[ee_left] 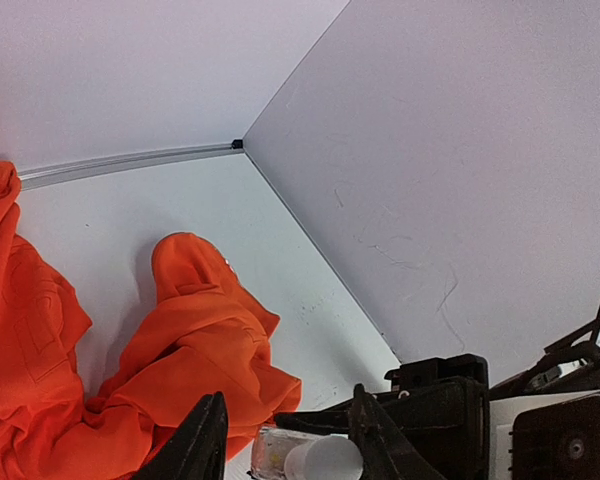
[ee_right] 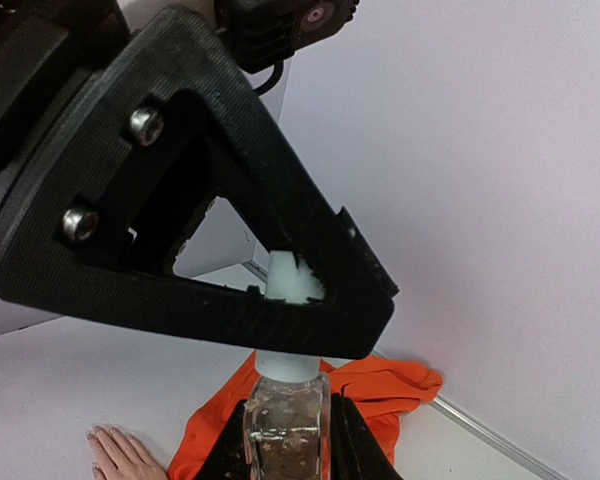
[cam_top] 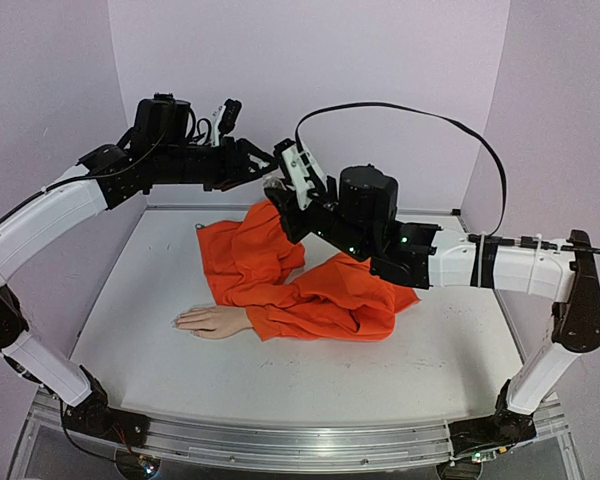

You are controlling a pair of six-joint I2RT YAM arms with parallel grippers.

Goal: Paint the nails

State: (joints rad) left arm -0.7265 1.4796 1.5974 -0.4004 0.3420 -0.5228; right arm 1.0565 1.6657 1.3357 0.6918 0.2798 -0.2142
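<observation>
Nearest, we find the hand flat on the table, nails pointing left, sleeve behind it. Farther back and raised, the right gripper pinches the bottle. The left gripper straddles its cap; whether it grips, we cannot tell.

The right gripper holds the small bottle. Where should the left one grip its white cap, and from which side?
Grip the cap by its round sides, from its top end, in line with the bottle: the right gripper clamps the glass body, leaving only the cap free.
</observation>
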